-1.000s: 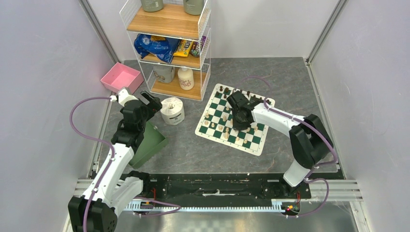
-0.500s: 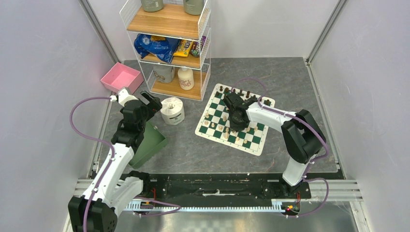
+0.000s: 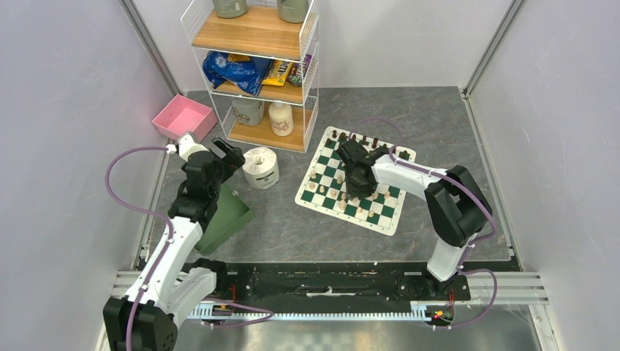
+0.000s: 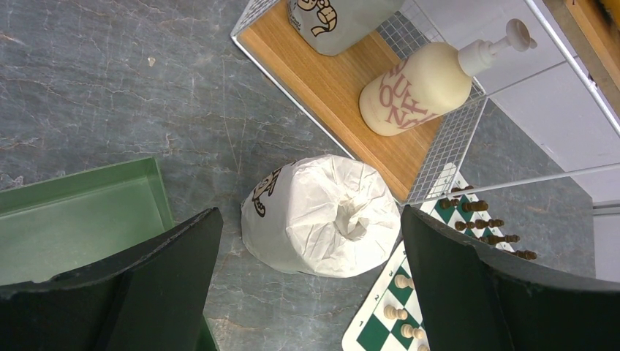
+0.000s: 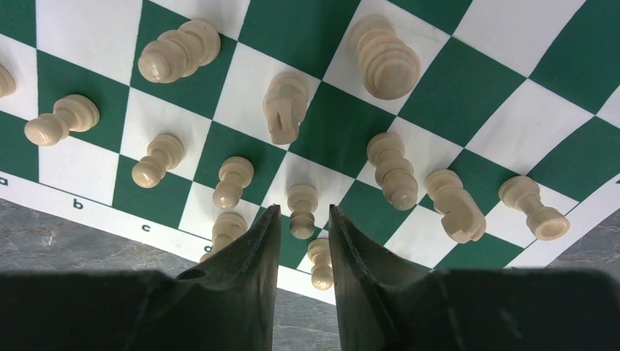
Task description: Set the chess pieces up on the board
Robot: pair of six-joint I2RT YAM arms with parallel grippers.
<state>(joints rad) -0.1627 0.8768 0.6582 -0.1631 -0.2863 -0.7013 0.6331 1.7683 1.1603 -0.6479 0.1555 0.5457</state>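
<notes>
Pulled the right arm (image 3: 413,175) in toward 9 o'clock over the last second, elbow tucked nearer the board (image 5: 460,91), and carried the right gripper (image 5: 303,219) slightly toward 10 o'clock with it. Hovered that gripper over the board's 6 o'clock rows. Held its fingers only narrowly apart, straddling one cream pawn (image 5: 301,208); saw a sliver of square on each side of the pawn, so no grip on it.

Found the board lying flat on the table (image 3: 292,227) at 3 o'clock of the toilet roll (image 4: 322,212). Found the dark pieces (image 3: 352,137) lined along the board's 12 o'clock edge and the other cream pieces (image 5: 284,108) spread over the squares toward 6 o'clock.

Kept the left gripper (image 4: 311,219) unmoved beside the toilet roll, fingers spread as wide as possible, nothing between them. Saw the green bin (image 4: 80,219) at 8 o'clock of the roll and the shelf (image 4: 336,88) with its pump bottle (image 4: 420,88) at 1 o'clock.
</notes>
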